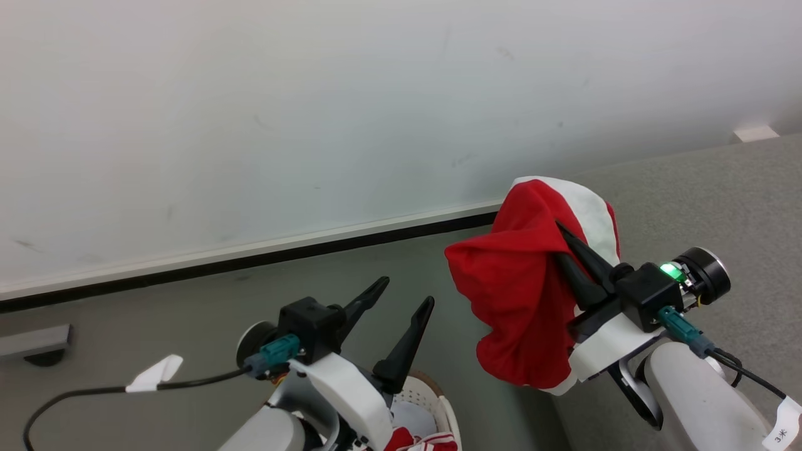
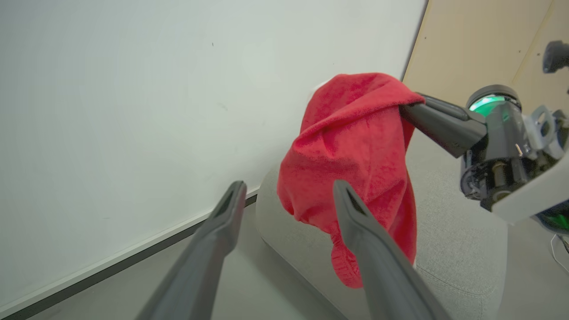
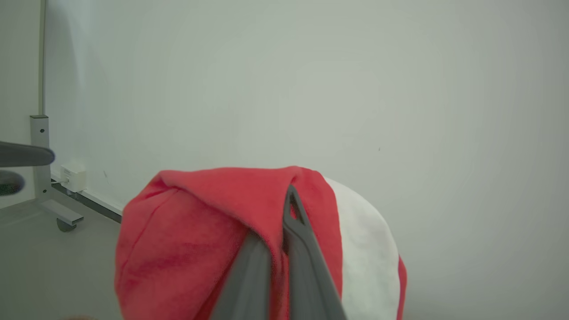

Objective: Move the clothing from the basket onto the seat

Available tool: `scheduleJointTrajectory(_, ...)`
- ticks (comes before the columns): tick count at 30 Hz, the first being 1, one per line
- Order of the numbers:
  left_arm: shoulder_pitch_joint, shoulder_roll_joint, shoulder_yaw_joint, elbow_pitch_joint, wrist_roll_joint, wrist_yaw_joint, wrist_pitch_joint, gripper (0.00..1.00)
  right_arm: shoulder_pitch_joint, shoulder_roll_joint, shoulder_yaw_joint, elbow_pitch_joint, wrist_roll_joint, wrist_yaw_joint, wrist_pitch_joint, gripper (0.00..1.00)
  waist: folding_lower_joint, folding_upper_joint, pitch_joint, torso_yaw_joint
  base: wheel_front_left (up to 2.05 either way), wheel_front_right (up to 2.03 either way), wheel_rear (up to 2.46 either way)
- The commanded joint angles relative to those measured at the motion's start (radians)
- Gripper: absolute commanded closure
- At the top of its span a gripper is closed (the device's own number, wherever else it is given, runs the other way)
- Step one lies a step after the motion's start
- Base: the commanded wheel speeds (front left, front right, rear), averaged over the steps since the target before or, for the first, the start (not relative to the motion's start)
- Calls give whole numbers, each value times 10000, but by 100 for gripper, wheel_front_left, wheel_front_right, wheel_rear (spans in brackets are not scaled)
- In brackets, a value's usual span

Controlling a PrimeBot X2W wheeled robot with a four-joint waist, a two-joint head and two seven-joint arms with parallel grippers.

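Note:
My right gripper [image 1: 561, 241] is shut on a red garment with a white panel, the clothing [image 1: 520, 294], which hangs in the air at the left end of the grey seat [image 1: 689, 200]. The right wrist view has the fabric [image 3: 200, 240] draped over my shut right gripper [image 3: 275, 218]. My left gripper [image 1: 407, 290] stands open and empty above the basket [image 1: 432, 383], whose brown rim and perforated wall peek in at the bottom. More red clothing [image 1: 429, 442] lies in the basket. From the left wrist, my open left gripper [image 2: 289, 184] points at the hanging garment [image 2: 351, 151] and the seat [image 2: 453, 249].
A white wall with a black baseboard [image 1: 250, 260] runs behind the grey floor. A metal stand foot with a caster [image 1: 37, 344] sits at the far left. A black cable with a white tag [image 1: 153, 373] trails from my left arm. A small white box [image 1: 755, 133] sits behind the seat.

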Motion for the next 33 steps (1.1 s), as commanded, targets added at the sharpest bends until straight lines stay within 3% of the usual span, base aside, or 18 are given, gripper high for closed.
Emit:
scheduleJointTrajectory(1,71,10,-12,28,1,-1,-26,0,94,-94,-69,-81,-35,-25,-35,100,0,-1,149,-269,0,0,0)
scheduleJointTrajectory(10,-197,-126,-232,168,234,-81,-253,0,253,-588,-522,-648,-25,-25,127,100,0,-1,628,-1241,0,0,0)
scheduleJointTrajectory(16,-594,-258,-508,202,437,-221,-311,0,425,-895,-1083,-1196,111,-25,308,100,0,-1,1228,-1431,0,0,0)
scheduleJointTrajectory(24,-1957,-348,-831,285,1178,-604,-491,0,-500,-1232,-2939,-1594,438,-25,568,100,0,-1,3194,-912,0,0,0)
scheduleJointTrajectory(33,-3870,-517,-918,447,1667,-1106,-746,0,-3390,-2156,-5281,-781,62,-25,1260,100,0,-1,5840,265,0,0,0)
